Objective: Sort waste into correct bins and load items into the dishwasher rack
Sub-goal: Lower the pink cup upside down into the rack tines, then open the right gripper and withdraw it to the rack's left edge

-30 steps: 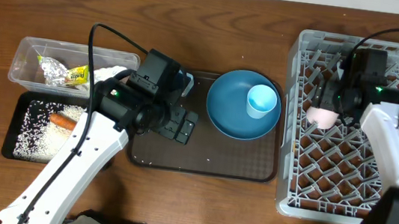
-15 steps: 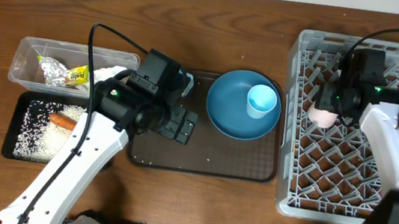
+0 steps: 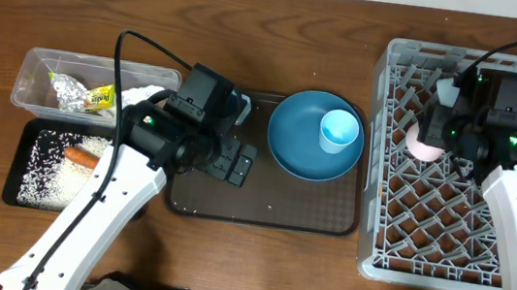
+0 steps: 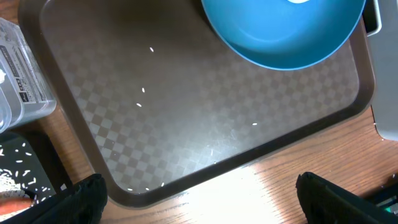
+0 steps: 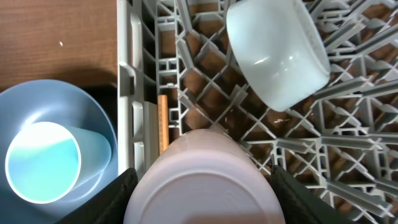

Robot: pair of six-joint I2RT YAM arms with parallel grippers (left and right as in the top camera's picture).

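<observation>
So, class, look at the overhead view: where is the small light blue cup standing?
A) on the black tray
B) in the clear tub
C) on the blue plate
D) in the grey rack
C: the light blue cup stands mouth up on the blue plate, which sits on the brown tray left of the grey rack.

A dark brown serving tray (image 3: 272, 200), rectangular with rounded corners and a fine checkered surface, lies near the middle of a wooden table (image 3: 281, 30), its long sides running from 9 to 3 o'clock. Reddish-brown wood grain shows beyond its rim toward 12 o'clock.
</observation>
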